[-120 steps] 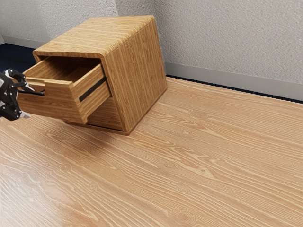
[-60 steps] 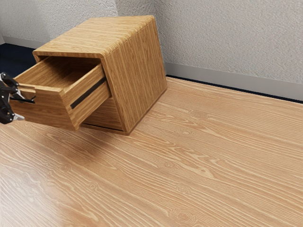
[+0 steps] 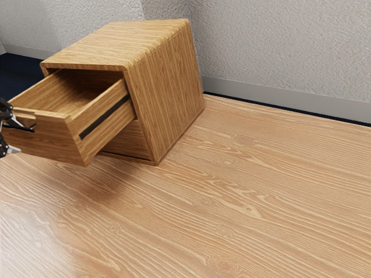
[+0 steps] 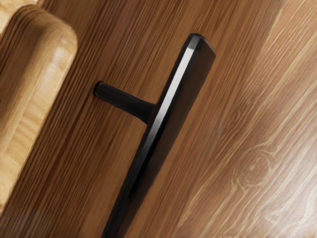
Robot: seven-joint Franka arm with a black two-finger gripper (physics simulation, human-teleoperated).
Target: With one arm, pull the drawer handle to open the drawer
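A wooden cabinet (image 3: 165, 87) stands on the floor near the wall. Its upper drawer (image 3: 58, 133) is pulled far out toward the exterior view's left, and the inside looks bare. At that view's left edge, my black gripper (image 3: 4, 128) holds the dark handle (image 3: 22, 127) on the drawer's front. The wrist view looks closely at the black bar handle (image 4: 163, 134) and its short post (image 4: 121, 100) against the wooden drawer front (image 4: 74, 163).
Wood-grain floor (image 3: 243, 197) spreads wide to the exterior view's right and front. A grey textured wall (image 3: 290, 46) with a pale skirting board runs behind the cabinet. A dark blue strip of floor (image 3: 17, 69) lies at the far left.
My gripper has drawn back toward the exterior view's left edge, and the drawer has slid further out of the cabinet with it.
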